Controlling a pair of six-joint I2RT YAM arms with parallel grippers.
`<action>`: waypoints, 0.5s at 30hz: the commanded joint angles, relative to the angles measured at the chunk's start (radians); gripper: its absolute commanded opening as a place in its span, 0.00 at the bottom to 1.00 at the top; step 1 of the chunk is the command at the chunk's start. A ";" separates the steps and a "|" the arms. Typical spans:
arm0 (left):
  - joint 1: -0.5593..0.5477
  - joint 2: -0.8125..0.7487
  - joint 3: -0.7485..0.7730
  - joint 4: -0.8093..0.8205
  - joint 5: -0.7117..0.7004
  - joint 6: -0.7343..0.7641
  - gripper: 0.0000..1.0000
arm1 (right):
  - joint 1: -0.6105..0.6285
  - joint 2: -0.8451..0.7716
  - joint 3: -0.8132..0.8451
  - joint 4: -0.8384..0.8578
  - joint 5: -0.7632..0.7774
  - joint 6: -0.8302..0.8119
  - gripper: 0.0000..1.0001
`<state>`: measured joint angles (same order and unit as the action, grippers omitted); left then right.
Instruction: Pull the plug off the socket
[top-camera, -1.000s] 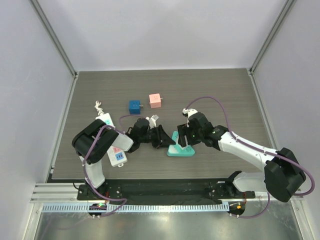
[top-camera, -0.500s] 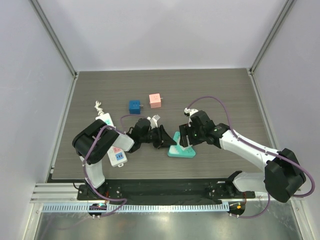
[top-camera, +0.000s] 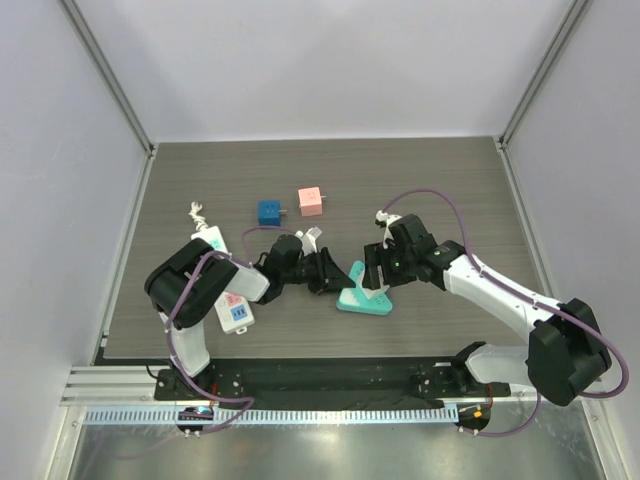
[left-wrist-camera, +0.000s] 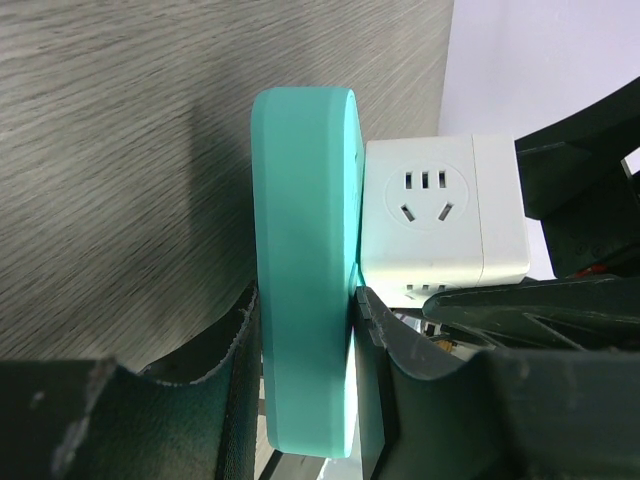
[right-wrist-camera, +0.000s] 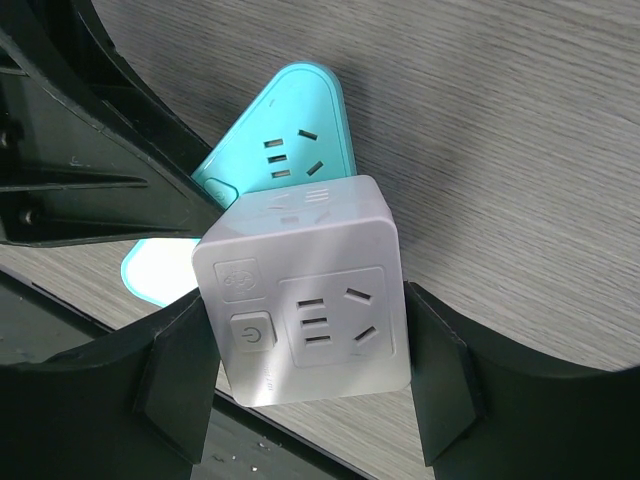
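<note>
A teal triangular socket (top-camera: 362, 297) lies at the table's near middle, one corner lifted. My left gripper (top-camera: 333, 277) is shut on its edge; in the left wrist view the socket (left-wrist-camera: 305, 230) stands clamped between my left gripper's (left-wrist-camera: 307, 298) jaws. A white cube plug (right-wrist-camera: 305, 300) sits against the socket's face (right-wrist-camera: 285, 140). My right gripper (right-wrist-camera: 310, 335) is shut on the cube's two sides. The cube also shows in the left wrist view (left-wrist-camera: 440, 220), touching the teal face. I cannot tell if its pins are out. In the top view my right gripper (top-camera: 378, 268) hides part of the cube.
A blue cube (top-camera: 269, 213) and a pink cube (top-camera: 310, 201) sit behind the socket. A white power strip (top-camera: 224, 280) lies under my left arm, with a white cord end (top-camera: 196, 211) at its far end.
My right gripper has moved a little right and away with the white cube. The teal socket has hardly moved. My left gripper has held its place.
</note>
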<state>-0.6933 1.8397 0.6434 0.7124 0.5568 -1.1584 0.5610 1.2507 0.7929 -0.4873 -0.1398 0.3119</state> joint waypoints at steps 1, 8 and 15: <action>-0.002 0.018 -0.022 -0.166 -0.104 0.077 0.00 | -0.018 -0.053 0.097 0.116 -0.044 0.047 0.01; -0.002 0.018 -0.021 -0.169 -0.106 0.077 0.00 | -0.033 -0.065 0.095 0.110 -0.049 0.050 0.01; -0.002 0.015 -0.024 -0.172 -0.107 0.080 0.00 | -0.150 -0.088 0.062 0.113 -0.162 0.059 0.01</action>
<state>-0.6937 1.8378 0.6544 0.7185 0.5415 -1.1618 0.4740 1.2503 0.7929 -0.4950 -0.2344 0.3180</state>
